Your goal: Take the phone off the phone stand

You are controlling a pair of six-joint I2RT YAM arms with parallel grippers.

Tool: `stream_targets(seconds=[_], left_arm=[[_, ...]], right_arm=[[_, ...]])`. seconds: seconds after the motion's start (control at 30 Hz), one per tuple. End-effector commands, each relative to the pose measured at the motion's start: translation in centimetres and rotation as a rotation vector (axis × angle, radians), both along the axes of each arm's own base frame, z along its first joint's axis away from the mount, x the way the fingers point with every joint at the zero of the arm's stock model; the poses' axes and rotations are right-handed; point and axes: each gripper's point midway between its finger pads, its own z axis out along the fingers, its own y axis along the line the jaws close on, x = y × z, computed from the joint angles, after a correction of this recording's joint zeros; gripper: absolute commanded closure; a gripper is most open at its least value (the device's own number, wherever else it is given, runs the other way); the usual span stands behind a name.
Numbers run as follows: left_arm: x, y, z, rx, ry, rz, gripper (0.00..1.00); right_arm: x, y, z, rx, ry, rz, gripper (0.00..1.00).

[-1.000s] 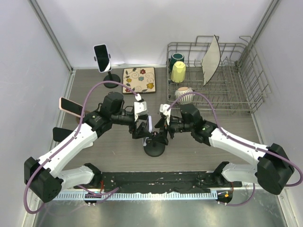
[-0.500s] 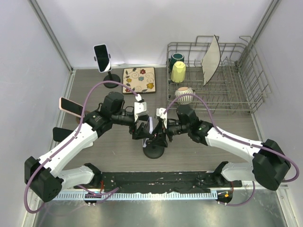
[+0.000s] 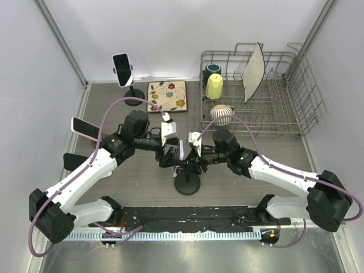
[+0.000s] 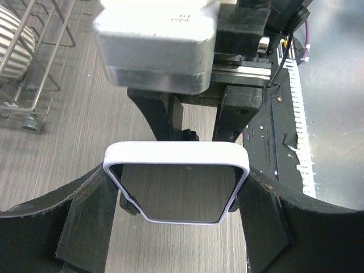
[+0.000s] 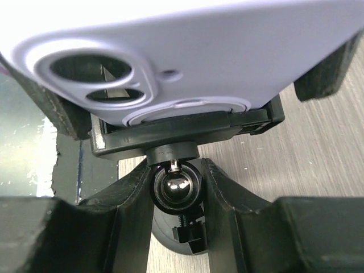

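Observation:
A phone in a pale lavender case (image 3: 181, 150) sits in the clamp of a black phone stand (image 3: 187, 184) at the table's middle. My left gripper (image 3: 170, 154) has a finger on each side of it. In the left wrist view both black fingers (image 4: 91, 216) press the sides of the phone (image 4: 176, 152), so the left gripper (image 4: 177, 187) is shut on it. My right gripper (image 3: 192, 162) is below the phone. In the right wrist view the right gripper (image 5: 175, 181) is closed on the stand's ball joint (image 5: 176, 190), under the clamp (image 5: 187, 133) and the phone's back (image 5: 216, 62).
A second phone (image 3: 122, 69) stands on its own stand at the back left. A pink phone (image 3: 84, 127) sits on another stand at the left. A floral tile (image 3: 166, 95) lies behind. A wire dish rack (image 3: 284, 108) holds cups and a plate; a striped bowl (image 3: 220, 114) sits in it.
My right gripper closed its fingers round the ball joint. The left gripper stayed put on the phone.

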Motion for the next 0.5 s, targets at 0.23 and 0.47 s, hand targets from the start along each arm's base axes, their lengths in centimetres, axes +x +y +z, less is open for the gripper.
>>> stream_targets(seconds=[0.23, 0.47], left_arm=[[3.1, 0.0, 8.5, -0.229, -0.253, 0.201, 0.12], [4.4, 0.3, 9.9, -0.314, -0.24, 0.318, 0.02]], right_arm=[[5.2, -2.1, 4.1, 0.106, -0.168, -0.364, 0.99], [6.4, -2.5, 3.5, 0.116, -0.192, -0.483, 0.99]])
